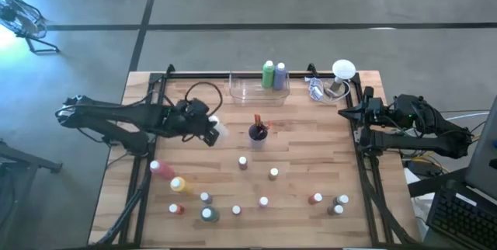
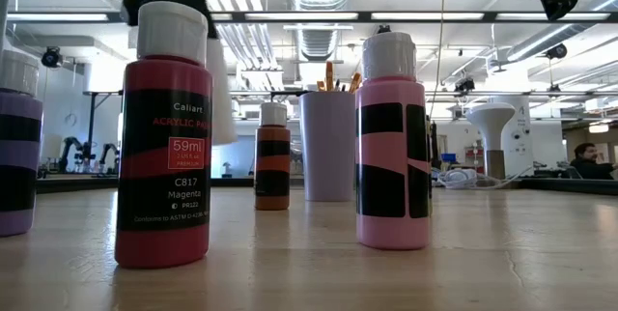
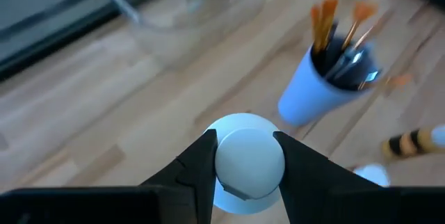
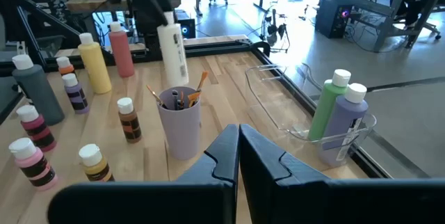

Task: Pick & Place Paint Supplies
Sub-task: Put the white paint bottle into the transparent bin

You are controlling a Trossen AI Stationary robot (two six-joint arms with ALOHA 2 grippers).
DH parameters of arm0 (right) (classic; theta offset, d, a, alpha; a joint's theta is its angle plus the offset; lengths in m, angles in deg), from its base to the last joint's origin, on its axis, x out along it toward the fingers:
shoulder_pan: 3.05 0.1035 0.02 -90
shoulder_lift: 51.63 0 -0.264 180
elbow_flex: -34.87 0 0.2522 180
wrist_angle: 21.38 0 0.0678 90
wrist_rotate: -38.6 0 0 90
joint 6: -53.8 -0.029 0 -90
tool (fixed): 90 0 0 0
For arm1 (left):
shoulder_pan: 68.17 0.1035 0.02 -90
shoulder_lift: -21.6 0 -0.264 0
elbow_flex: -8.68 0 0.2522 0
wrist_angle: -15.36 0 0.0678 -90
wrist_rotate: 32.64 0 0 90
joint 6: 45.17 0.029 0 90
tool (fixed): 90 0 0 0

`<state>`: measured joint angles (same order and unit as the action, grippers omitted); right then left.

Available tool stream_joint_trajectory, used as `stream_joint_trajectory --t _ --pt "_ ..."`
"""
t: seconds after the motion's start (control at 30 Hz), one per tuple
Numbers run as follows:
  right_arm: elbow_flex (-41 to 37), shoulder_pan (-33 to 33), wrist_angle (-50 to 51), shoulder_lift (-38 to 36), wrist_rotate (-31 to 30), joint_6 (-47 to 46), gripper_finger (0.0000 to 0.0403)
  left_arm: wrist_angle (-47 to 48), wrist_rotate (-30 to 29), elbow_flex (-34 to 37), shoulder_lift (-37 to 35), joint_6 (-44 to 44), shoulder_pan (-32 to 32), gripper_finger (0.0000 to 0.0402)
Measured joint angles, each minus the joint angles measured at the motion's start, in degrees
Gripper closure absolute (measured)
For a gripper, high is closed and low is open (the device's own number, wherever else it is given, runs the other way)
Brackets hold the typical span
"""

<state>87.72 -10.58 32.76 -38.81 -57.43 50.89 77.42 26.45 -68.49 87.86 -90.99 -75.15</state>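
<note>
My left gripper (image 1: 213,131) is over the table's left middle, shut on a tall white paint bottle (image 4: 172,50), which also shows in the low view (image 2: 220,89). To its right stands a lilac cup (image 1: 258,132) holding paintbrushes (image 3: 327,22). A clear tray (image 1: 241,91) at the far edge holds a green bottle (image 1: 269,74) and a purple one (image 1: 279,75). Several small paint bottles stand on the near half, among them a magenta one (image 2: 164,137) and a pink one (image 2: 391,137). My right gripper (image 4: 238,130) waits shut at the table's right edge (image 1: 345,113). My left gripper pinches the white bottle's round cap (image 3: 249,165) between its two fingers (image 3: 201,158), one on each side. The fingers come slanting down from the table's left side. The bottle hangs below them, slightly tilted, its base (image 4: 177,76) clear of the table.
A taller pink bottle (image 1: 163,170) and a yellow one (image 1: 178,184) stand near the left edge. A white round-topped object (image 1: 344,70) with cables sits at the far right corner. Bare wood lies between the cup and the tray.
</note>
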Motion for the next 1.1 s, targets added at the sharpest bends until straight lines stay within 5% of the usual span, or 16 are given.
stream_joint_trajectory --t 0.5,1.1 --pt "0.02 0.0 -0.02 0.0 0.0 0.04 0.0394 -7.68 3.5 -9.67 2.71 17.21 12.59 0.0275" --pt "0.0 0.0 0.0 0.0 -0.01 0.06 0.0394 -7.81 12.3 -30.87 22.66 31.33 26.95 0.0275"
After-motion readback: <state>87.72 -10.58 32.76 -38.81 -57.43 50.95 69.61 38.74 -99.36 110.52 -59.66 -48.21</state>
